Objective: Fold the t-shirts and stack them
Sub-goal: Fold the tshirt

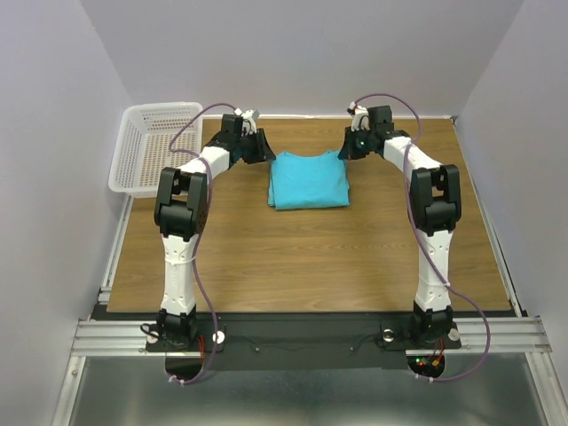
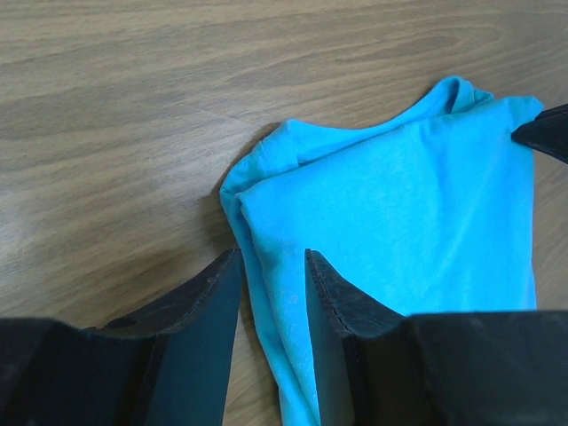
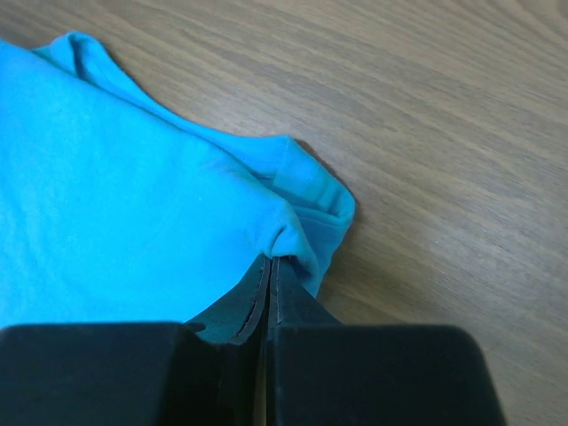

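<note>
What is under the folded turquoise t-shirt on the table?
Only the wooden table shows around the t-shirt. At its edges, lower folded layers of the same cloth peek out. Anything else beneath is covered.

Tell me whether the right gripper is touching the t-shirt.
Touching: the right wrist view shows the right gripper shut on a fold of the t-shirt.

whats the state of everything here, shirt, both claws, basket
t-shirt: folded into a rough rectangle, lying on the table
left claw: open, one finger on each side of the t-shirt's edge
right claw: shut, pinching a corner of the t-shirt
basket: upright at the table's far left corner, nothing visible inside
</note>
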